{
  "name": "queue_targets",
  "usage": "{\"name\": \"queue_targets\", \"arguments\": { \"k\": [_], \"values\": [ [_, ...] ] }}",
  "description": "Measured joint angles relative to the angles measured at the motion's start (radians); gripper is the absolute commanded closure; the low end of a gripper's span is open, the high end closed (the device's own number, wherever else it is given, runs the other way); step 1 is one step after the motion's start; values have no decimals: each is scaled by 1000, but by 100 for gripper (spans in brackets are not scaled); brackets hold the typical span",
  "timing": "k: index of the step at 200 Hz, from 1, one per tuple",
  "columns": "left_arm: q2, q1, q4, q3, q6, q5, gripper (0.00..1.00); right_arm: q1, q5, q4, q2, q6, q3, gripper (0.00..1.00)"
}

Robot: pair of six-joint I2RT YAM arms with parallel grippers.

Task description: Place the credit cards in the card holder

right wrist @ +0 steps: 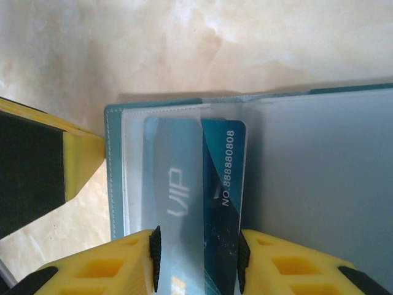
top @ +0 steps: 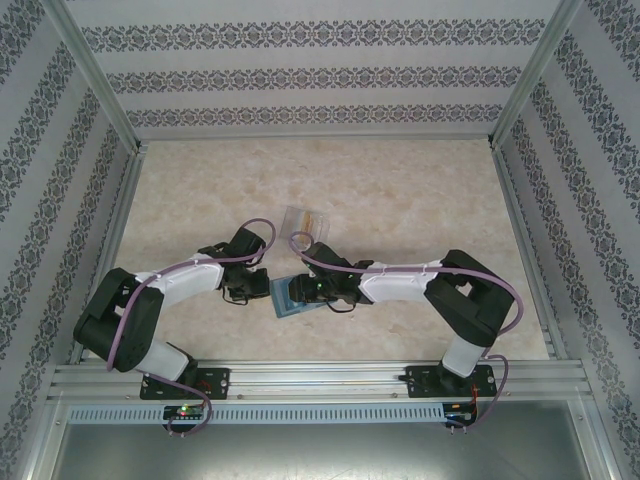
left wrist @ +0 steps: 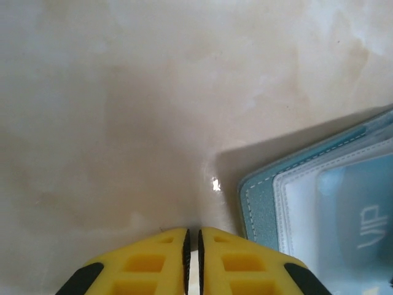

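The card holder (top: 285, 298) lies open on the table between the two arms, a teal wallet (right wrist: 112, 178) with clear pockets inside. A blue credit card (right wrist: 222, 178) marked VIP sits with its left half under the clear pocket and its right half bare. My right gripper (right wrist: 196, 261) is part open just above this card. My left gripper (left wrist: 192, 258) stands just off the wallet's corner (left wrist: 261, 206), low over the table, jaws shut with only a thin slit and nothing between them. The same card (left wrist: 362, 212) shows through the pocket.
A clear plastic case (top: 305, 220) with orange cards inside lies just beyond the wallet. Bare marbled tabletop (top: 400, 190) spreads toward the back. Patterned walls close in three sides, and a metal rail (top: 320, 378) runs along the near edge. One yellow left finger (right wrist: 77, 166) shows beside the wallet's left edge.
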Motion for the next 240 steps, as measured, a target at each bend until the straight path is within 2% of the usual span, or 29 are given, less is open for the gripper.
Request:
{"name": "queue_targets", "arguments": {
  "k": [51,146,205,240],
  "values": [
    [-5,0,10,-8,0,-4,87,0,44,-47,-18,-39,9,60],
    [-5,2,23,-15,-3,1,88,3,43,-40,39,-42,50,62],
    [-4,2,24,-15,-6,5,91,27,38,-39,75,-39,82,70],
    [-5,2,24,-15,-11,5,92,35,37,-47,82,-39,93,71]
  ]
}}
